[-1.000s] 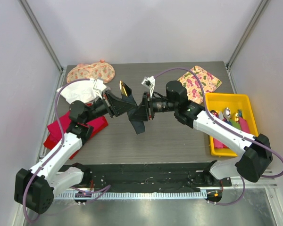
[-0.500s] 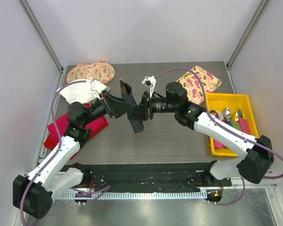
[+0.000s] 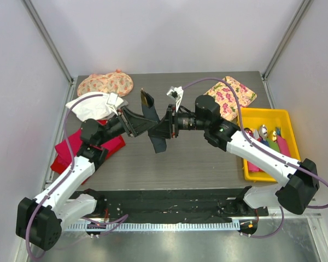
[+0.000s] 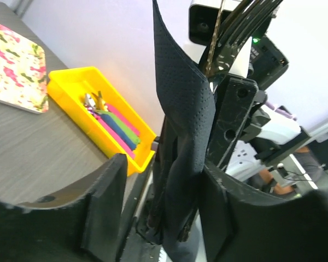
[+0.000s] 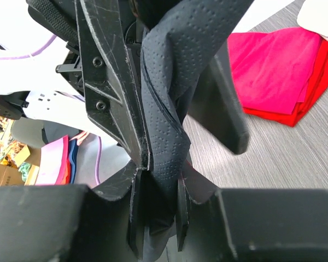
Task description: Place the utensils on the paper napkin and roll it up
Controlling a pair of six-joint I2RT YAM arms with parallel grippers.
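Risk: the paper napkin [image 3: 156, 139] may be coming unrolled and spilling the utensils [image 4: 214, 38], because only one side is pinching it. The right gripper [image 3: 165, 126] is clamping the napkin in mid-air over the table's [image 3: 208, 164] middle. The left gripper [image 4: 163, 183] is standing open around it.

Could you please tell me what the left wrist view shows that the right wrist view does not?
Only the left wrist view shows the yellow tray holding coloured-handled cutlery, and a floral cloth. Only the right wrist view shows the red cloth lying on the table. Both show the dark paper napkin, hanging upright close to the camera.
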